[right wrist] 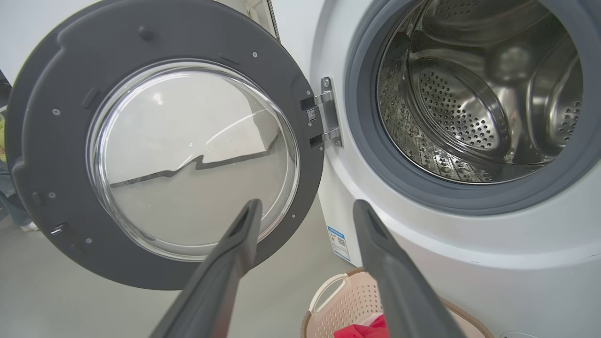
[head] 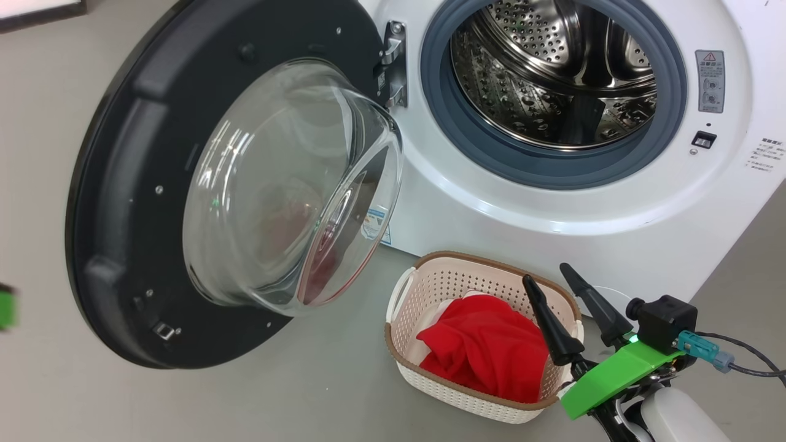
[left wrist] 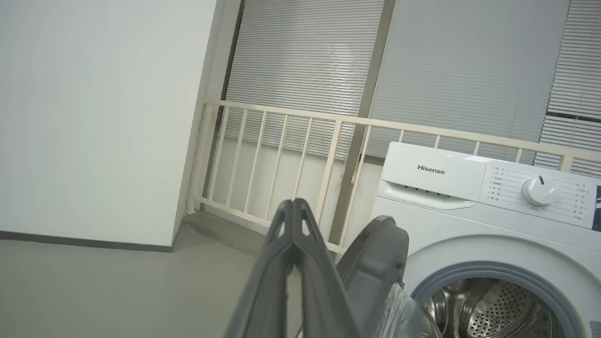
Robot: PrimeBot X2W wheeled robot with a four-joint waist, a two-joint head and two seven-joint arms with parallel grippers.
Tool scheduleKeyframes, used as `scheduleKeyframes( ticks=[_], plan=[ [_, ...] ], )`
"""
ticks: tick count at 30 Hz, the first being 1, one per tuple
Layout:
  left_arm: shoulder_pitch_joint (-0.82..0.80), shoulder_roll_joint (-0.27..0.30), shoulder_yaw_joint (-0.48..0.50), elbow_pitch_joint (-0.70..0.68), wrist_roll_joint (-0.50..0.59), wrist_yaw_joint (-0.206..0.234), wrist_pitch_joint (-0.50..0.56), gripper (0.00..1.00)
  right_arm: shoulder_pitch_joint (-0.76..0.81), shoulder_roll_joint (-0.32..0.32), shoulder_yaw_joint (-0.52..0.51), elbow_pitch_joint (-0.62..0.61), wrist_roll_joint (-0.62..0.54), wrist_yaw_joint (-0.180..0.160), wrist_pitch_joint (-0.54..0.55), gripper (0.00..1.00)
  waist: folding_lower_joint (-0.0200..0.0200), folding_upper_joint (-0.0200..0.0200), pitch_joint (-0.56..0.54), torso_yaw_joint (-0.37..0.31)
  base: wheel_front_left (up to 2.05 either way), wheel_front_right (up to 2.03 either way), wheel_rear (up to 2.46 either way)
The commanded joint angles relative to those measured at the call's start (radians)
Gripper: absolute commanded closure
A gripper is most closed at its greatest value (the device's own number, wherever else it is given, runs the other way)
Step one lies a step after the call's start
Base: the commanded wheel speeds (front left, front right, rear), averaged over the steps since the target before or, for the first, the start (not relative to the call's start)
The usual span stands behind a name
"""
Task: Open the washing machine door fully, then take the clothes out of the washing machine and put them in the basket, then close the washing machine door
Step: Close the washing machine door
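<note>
Closing the washing machine door [head: 123, 184], swung wide to the left, looks like the one step left, since the clothes [head: 485, 347] lie in the basket [head: 442, 288] on the floor just before the washing machine [head: 491, 209]. Its swing could clip the right gripper [head: 545, 273], which stands spread wide and empty over the basket's right edge (near the opening). Pinched shut on nothing near the door's outer edge, the left gripper [left wrist: 293, 203] could slide off the glossy rim when pushing.

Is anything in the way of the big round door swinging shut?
Maybe the right tool: it hangs open above the basket, in front of the washing machine, where the door may sweep past. Nothing sticks out of the drum.
</note>
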Motion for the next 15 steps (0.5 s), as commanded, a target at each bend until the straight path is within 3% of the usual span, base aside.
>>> scheduleKeyframes(
  ticks=[1, 11, 15],
  plan=[
    [-0.056, 0.039, 0.059, -0.003, -0.033, -0.006, 0.015, 1.00, 0.008, 0.002, 0.017, -0.022, 0.013, 0.002, -0.012, 0.00, 0.0000, 0.0000, -0.001, -0.001, 0.00, 0.00, 0.00],
    [-0.150, -0.013, 0.206, 0.264, -0.419, 0.000, 0.214, 1.00, 0.012, 0.004, 0.021, -0.022, 0.017, 0.002, -0.012, 0.00, 0.0000, 0.0000, -0.012, -0.019, 0.00, 0.00, 0.00],
    [-0.176, -0.026, 0.231, 0.369, -0.510, 0.019, 0.284, 1.00, 0.011, 0.004, 0.023, -0.023, 0.018, 0.002, -0.012, 0.00, 0.0000, 0.0000, -0.011, -0.028, 0.00, 0.00, 0.00]
  ],
)
